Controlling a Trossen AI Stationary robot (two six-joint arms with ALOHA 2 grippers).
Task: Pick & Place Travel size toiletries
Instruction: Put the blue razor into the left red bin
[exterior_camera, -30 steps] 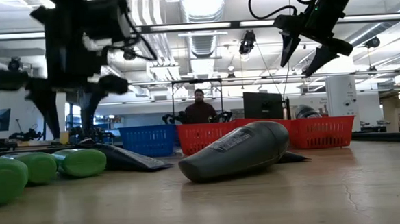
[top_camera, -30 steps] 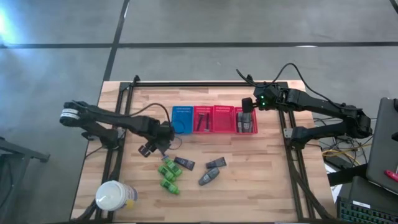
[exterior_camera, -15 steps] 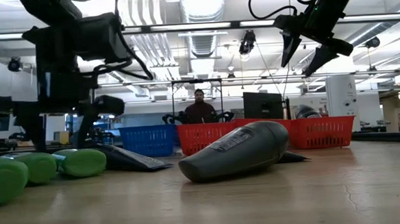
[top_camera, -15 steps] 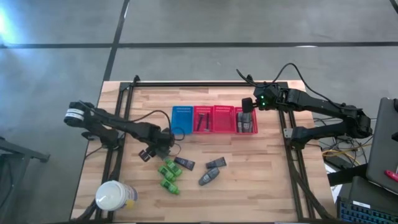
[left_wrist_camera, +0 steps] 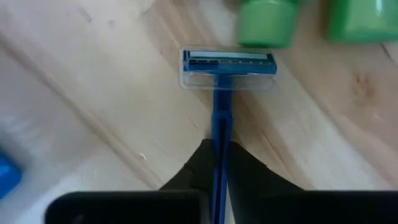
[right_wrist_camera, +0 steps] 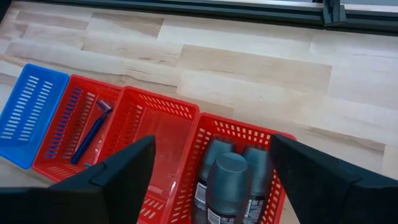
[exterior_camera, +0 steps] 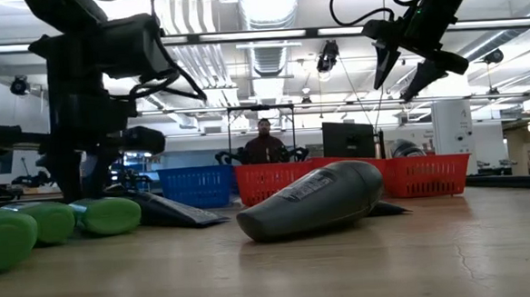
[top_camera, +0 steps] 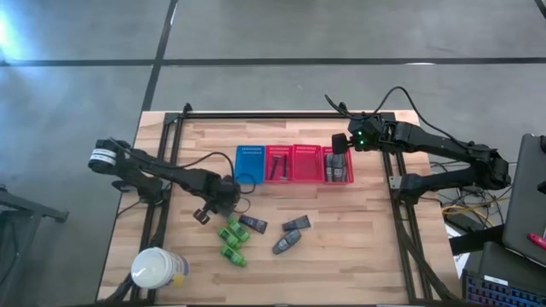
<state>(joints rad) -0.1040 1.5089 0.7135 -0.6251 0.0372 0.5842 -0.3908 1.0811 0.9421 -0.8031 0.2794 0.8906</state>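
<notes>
A blue razor (left_wrist_camera: 227, 65) with a clear head cover lies on the wooden table beside the caps of the green little bottles (top_camera: 231, 240). My left gripper (top_camera: 223, 201) is low over the table at the centre left, shut on the razor. Two small dark tubes (top_camera: 253, 224) and a grey oval container (top_camera: 286, 243) lie on the table near the bottles. My right gripper (right_wrist_camera: 211, 180) hangs open above the rightmost red basket (top_camera: 339, 166). That basket holds grey containers (right_wrist_camera: 230, 174). My left gripper pinches the razor's blue handle (left_wrist_camera: 221, 144) between its two fingers, well back from the head. The fingers come down from above. The handle runs out forward from between them, and the head (left_wrist_camera: 227, 65) lies on the wood.
A row of baskets stands at the table's far middle: one blue (top_camera: 250, 162) and three red. One red basket (right_wrist_camera: 74, 134) holds another blue razor (right_wrist_camera: 93, 130). A large white jar (top_camera: 158, 269) stands at the near left corner. A person (exterior_camera: 265, 141) shows beyond the table.
My left gripper has gone down and a little toward the table's near edge, to the razor beside the green bottles, and has shut on its handle. The razor stays on the table.
</notes>
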